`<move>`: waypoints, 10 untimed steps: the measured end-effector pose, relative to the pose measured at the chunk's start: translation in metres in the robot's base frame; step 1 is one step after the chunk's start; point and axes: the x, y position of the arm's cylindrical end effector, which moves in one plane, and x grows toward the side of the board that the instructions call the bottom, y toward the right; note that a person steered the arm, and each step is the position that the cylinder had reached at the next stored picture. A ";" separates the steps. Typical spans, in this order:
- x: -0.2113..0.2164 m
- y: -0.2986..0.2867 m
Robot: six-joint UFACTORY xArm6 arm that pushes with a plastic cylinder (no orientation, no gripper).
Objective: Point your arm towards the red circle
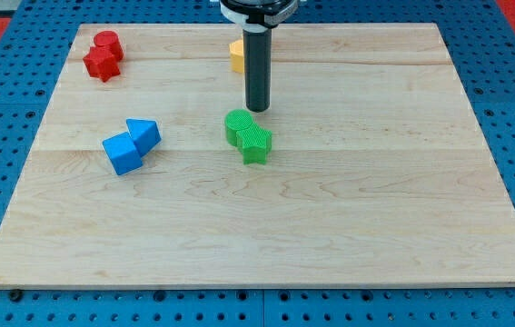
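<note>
At board centre, my tip (257,109) rests bare, holding nothing, just above green blocks (247,134). Red circle (107,43) sits top-left corner, touching red star (101,64). Target lies well left, slightly up from tip; I judge leftward sweep needed.

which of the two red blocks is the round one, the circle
The red circle is the one nearer the view's top, in the top-left corner. The red star touching it just below has jagged points. My tip is at board centre, by the green blocks.

Straight dark cylindrical rod, matte charcoal, ending in my tip (256,109), flat-cut and plain. Above, a white ring collar edged in black at the mount.
</note>
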 end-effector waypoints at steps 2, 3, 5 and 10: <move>-0.002 0.000; -0.012 -0.006; -0.031 -0.056; -0.157 -0.204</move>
